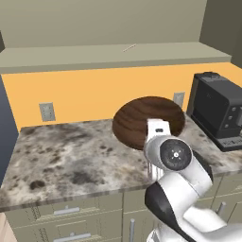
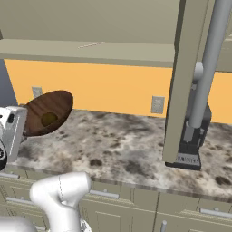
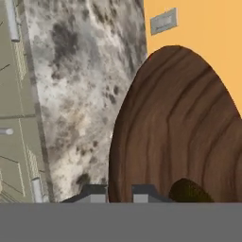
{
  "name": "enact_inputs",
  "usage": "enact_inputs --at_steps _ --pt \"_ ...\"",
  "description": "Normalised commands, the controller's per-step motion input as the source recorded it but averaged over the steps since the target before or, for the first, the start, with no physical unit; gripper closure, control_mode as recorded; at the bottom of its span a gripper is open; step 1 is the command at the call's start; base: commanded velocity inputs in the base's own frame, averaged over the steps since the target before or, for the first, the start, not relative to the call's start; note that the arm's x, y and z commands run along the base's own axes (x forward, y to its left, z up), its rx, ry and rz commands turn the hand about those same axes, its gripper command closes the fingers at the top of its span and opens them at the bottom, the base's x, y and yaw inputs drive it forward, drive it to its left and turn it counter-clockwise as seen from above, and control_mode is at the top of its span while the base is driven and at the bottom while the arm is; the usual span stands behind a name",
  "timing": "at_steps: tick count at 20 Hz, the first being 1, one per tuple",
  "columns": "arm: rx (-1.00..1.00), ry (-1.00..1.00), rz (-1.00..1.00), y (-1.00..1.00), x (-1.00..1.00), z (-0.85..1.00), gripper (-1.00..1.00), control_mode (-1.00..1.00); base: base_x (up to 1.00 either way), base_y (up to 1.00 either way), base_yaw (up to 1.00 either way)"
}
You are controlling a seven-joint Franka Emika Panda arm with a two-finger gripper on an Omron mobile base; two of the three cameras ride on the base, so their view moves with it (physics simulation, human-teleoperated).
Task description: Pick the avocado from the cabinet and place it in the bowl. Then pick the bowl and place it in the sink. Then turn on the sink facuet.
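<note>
Bowl (image 2: 47,112) with avocado (image 2: 48,118) in gripper (image 3: 119,193)

We see an orange wall (image 1: 94,94) with outlets (image 1: 47,112) behind a speckled marble counter (image 1: 71,156), beige drawers (image 1: 66,222) below, a black coffee machine (image 1: 220,111) at one end.

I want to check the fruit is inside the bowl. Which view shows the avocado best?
The right base view: the avocado lies whole inside the tilted, lifted bowl. In the hand view the avocado is cut by the bottom edge. The left base view shows the bowl's inside, but the gripper hides the fruit.
</note>
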Motion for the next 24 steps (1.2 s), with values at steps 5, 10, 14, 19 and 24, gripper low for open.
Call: enact_inputs --at_steps 5,10,14,19,24 --pt "0.05 0.13 0.26 -0.11 -0.74 0.41 1.00 -1.00 0.00 0.00 0.00" --pt "0.14 0.08 0.00 -0.27 -0.45 0.18 1.00 -1.00 0.00 0.00 0.00" --pt "0.05 0.00 -0.09 -0.21 -0.17 0.01 1.00 -1.00 0.00 0.00 0.00" --pt "0.00 0.00 -0.05 0.00 -0.02 0.00 1.00 -1.00 0.00 0.00 0.00" --pt "0.00 0.00 0.00 0.00 0.00 0.00 1.00 -1.00 0.00 0.00 0.00"
